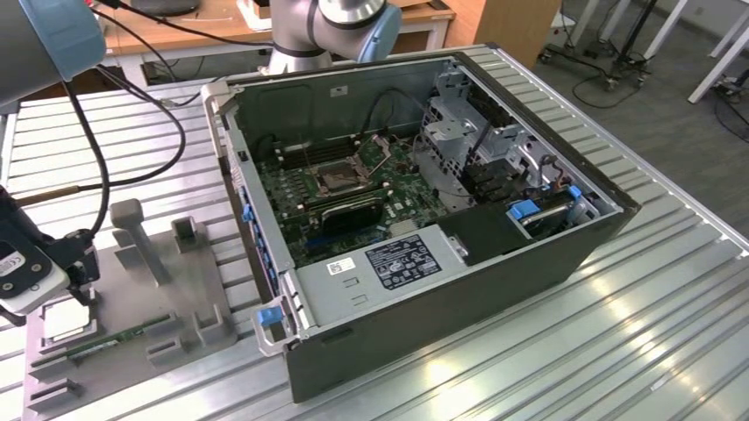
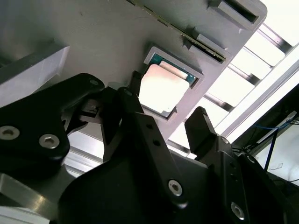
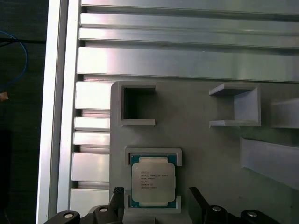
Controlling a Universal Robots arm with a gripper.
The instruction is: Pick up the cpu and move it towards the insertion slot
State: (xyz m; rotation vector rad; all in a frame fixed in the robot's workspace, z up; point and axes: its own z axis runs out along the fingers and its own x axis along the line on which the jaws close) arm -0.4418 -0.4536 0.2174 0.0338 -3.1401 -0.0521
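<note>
The cpu (image 3: 153, 181) is a flat square chip with a silvery face. It lies in a shallow pocket of the grey fixture (image 3: 210, 158). My gripper (image 3: 155, 192) hangs just over it, open, with one black finger (image 3: 117, 197) on each side of the chip and not touching it. In the second wrist view the cpu (image 2: 163, 89) shows between the two fingers (image 2: 202, 125) of the gripper (image 2: 163, 119). In the exterior view the gripper (image 1: 68, 294) is at the far left above the cpu (image 1: 65, 331). The insertion slot (image 1: 339, 180) sits on the green board inside the open computer case (image 1: 468, 289).
The grey fixture (image 1: 153, 289) carries upright posts (image 1: 135, 237) and a thin green memory stick (image 1: 117, 338) close to the cpu pocket. An empty square pocket (image 3: 138, 105) lies beside it. The case walls stand high around the board. The ribbed metal table (image 1: 655, 333) extends to the exterior view's right.
</note>
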